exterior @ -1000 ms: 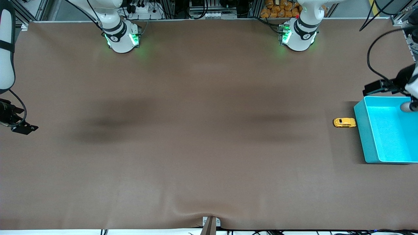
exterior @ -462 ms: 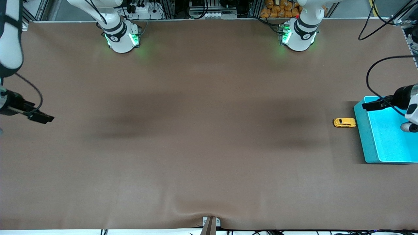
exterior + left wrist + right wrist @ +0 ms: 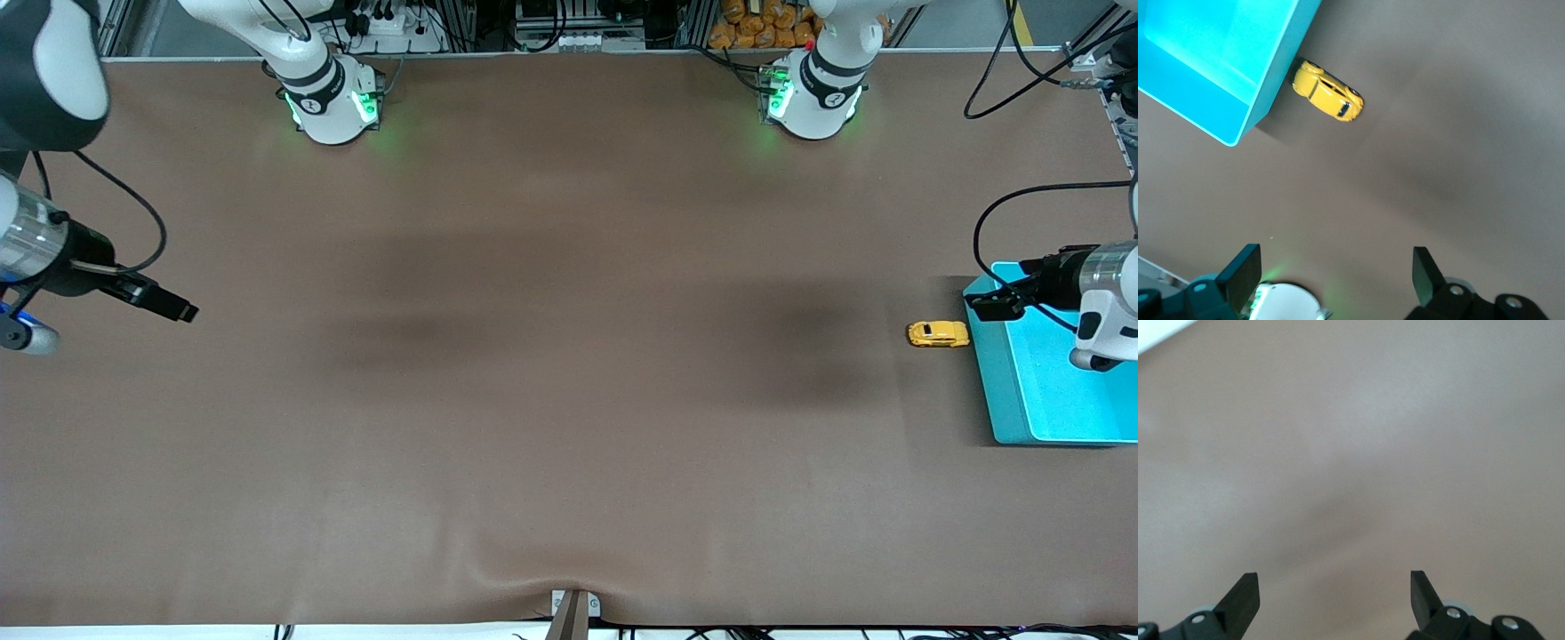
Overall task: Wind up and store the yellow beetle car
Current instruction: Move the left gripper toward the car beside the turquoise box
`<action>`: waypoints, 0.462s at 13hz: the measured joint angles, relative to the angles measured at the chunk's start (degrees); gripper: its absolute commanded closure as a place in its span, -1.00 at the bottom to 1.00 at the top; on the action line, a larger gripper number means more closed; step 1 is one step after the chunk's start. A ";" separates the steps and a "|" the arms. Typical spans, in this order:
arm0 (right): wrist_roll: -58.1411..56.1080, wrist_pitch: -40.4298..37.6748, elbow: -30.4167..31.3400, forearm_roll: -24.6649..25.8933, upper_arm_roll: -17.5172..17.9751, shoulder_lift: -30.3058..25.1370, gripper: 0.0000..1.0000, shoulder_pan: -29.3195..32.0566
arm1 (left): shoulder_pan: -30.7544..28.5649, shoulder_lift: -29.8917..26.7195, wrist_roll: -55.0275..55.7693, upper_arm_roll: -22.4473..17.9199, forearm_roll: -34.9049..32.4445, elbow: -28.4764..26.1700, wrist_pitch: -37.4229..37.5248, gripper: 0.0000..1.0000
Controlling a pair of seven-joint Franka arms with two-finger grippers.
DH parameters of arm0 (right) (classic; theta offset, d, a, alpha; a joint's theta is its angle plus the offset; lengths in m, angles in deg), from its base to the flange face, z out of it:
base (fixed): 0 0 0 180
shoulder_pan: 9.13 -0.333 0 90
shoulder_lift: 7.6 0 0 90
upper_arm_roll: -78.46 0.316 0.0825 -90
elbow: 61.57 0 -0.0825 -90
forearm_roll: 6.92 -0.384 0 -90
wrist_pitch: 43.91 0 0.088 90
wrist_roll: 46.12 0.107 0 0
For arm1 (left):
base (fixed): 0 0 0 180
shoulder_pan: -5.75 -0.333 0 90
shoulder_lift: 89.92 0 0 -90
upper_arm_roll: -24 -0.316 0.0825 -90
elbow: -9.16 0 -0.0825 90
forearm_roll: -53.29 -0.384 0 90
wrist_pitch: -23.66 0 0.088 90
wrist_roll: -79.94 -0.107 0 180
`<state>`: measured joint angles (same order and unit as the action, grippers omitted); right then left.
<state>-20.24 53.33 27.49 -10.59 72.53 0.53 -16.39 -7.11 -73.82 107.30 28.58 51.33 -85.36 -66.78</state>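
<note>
The yellow beetle car (image 3: 937,334) stands on the brown table at the left arm's end, right beside the turquoise bin (image 3: 989,378). In the left wrist view the car (image 3: 1328,99) sits close against the bin's outer wall (image 3: 1275,77); whether they touch I cannot tell. My left gripper (image 3: 989,307) hangs open over the bin's corner nearest the car, with nothing between its fingers (image 3: 1245,270). My right gripper (image 3: 182,311) is open and empty over bare table at the right arm's end, and its own view shows the gripper (image 3: 1335,587) above plain tabletop.
The bin's inside (image 3: 1058,391) holds nothing that shows. The left arm's base (image 3: 813,93) and the right arm's base (image 3: 333,102) stand along the table's edge farthest from the front camera. A small mount (image 3: 573,609) sits at the nearest edge.
Both hands have swung inward over the table. The left gripper has come across the bin toward the car. The right gripper has moved toward the table's middle. The car has not moved.
</note>
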 measured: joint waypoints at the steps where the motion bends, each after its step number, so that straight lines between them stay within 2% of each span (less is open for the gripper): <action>1: -1.78 -0.21 -0.16 0.45 0.02 -0.09 -1.00 -0.22 | -0.93 -0.76 1.37 0.00 0.00 -2.48 -2.54 -1.00; 4: -17.07 -3.34 -0.74 1.34 -0.34 -1.35 -1.00 1.23 | -4.13 -3.01 5.71 -0.06 0.00 -7.91 -7.53 -1.00; 6: -24.27 -5.84 -1.05 1.34 0.14 -3.88 -1.00 5.02 | -5.09 -3.63 9.56 -0.07 0.00 -10.60 -11.31 -1.00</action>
<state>-44.50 47.49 26.45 -9.25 72.67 -3.35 -11.37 -12.20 -77.45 116.86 28.52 51.33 -95.96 -78.08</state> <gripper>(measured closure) 0.000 0.000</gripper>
